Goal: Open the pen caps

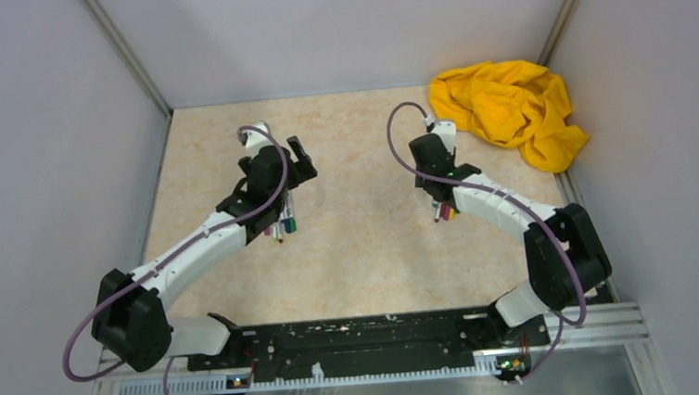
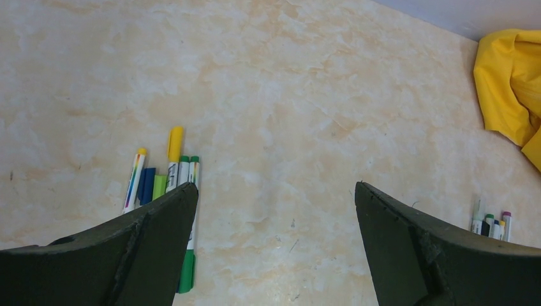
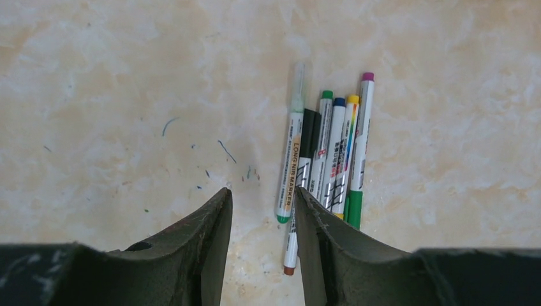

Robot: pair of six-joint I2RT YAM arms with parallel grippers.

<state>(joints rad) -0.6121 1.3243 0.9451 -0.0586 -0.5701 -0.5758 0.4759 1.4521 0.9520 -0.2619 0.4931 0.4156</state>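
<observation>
Overhead, both groups of pens are mostly hidden under the arms; only short coloured ends show on the table [image 1: 368, 252], too small to be told apart. In the left wrist view the near ends of the left group of pens [image 2: 167, 182] are covered by the finger at the left of that view, and the right group of pens [image 2: 491, 224] is cut off by the other finger. The left gripper [image 2: 274, 186] is spread wide and empty over bare table, the left group just beside one finger; a long yellow cap [image 2: 175, 143] is noted at that group's far end. The right gripper [image 3: 262, 190] is seen with a narrow gap between the jaws and nothing clamped. The pen caps [image 3: 352, 99], green, blue, yellow and purple, are lined up at the far ends of the barrels, ahead of the gripper and slightly to the right. One red-tipped pen [image 3: 290, 255] lies on the table, close along a finger in the image; contact cannot be determined. A crumpled yellow cloth [image 1: 507, 112] is recorded in the far right corner.
</observation>
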